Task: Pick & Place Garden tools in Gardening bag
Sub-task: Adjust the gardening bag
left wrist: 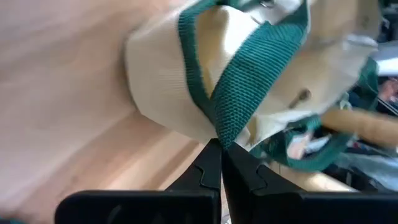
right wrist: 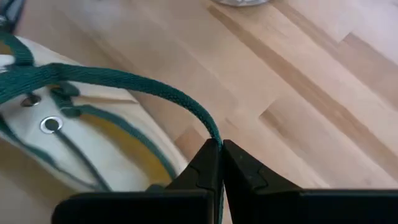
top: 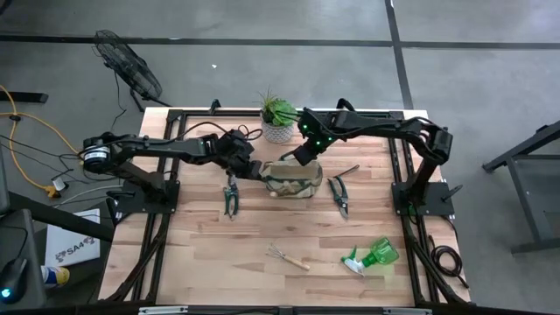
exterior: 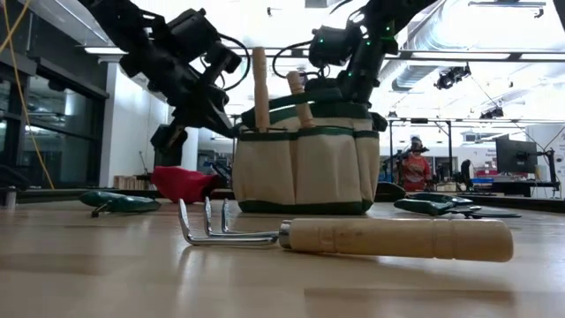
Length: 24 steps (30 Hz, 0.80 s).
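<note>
Bag (top: 293, 179) sits mid-table in the high view, and everything else is placed from it. The left gripper (top: 255, 169) meets the bag's left end and the right gripper (top: 304, 156) its far rim, each one pinched tight on a green strap. Just beyond the bag stands a succulent in a white pot (top: 278, 121). One pair of shears (top: 231, 196) lies left of the bag, another pair of shears (top: 339, 194) right of it. The hand rake (top: 287, 256) lies well nearer the table's front edge than the bag, and the green spray bottle (top: 374, 256) lies off to the rake's right.

In the low view the bag stands upright with two wooden handles (exterior: 260, 88) poking up out of its top, so two tools are already inside. The red glove (exterior: 183, 184) lies just left of the bag's base, the rake across the foreground in front of it.

The left wrist view shows that arm's fingers (left wrist: 205, 177) closed together on a green handle loop (left wrist: 245, 87) of the bag, a wooden handle visible inside.

The right wrist view shows its fingers (right wrist: 208, 171) clamped on the other green strap (right wrist: 124, 84), the bag's pale interior below
</note>
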Each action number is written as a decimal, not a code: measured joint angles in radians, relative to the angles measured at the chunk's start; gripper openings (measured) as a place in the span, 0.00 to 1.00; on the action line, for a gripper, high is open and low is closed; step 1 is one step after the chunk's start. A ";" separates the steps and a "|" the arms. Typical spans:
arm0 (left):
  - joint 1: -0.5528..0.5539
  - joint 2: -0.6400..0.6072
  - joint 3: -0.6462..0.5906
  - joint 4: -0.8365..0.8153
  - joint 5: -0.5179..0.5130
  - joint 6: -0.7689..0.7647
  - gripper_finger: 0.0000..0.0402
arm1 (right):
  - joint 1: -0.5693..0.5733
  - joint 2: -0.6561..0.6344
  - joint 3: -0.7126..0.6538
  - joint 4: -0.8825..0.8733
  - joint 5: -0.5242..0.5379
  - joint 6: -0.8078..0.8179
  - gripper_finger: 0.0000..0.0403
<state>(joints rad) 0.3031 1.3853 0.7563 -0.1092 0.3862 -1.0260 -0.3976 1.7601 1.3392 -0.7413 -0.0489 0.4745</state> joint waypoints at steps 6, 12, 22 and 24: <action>0.000 0.000 0.000 0.000 -0.079 -0.004 0.00 | 0.004 -0.013 0.000 0.017 0.040 -0.007 0.01; -0.002 0.000 0.000 0.006 -0.087 -0.008 0.00 | -0.004 -0.084 0.000 0.002 0.042 -0.007 0.05; -0.002 0.002 -0.001 0.072 -0.075 -0.002 0.05 | -0.004 -0.191 0.000 -0.004 0.047 -0.031 0.28; -0.002 0.001 -0.001 0.076 -0.068 -0.003 0.08 | -0.004 -0.195 0.000 -0.004 0.047 -0.031 0.33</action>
<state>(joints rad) 0.3010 1.3865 0.7551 -0.0335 0.3178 -1.0285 -0.4015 1.5650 1.3388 -0.7448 -0.0017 0.4438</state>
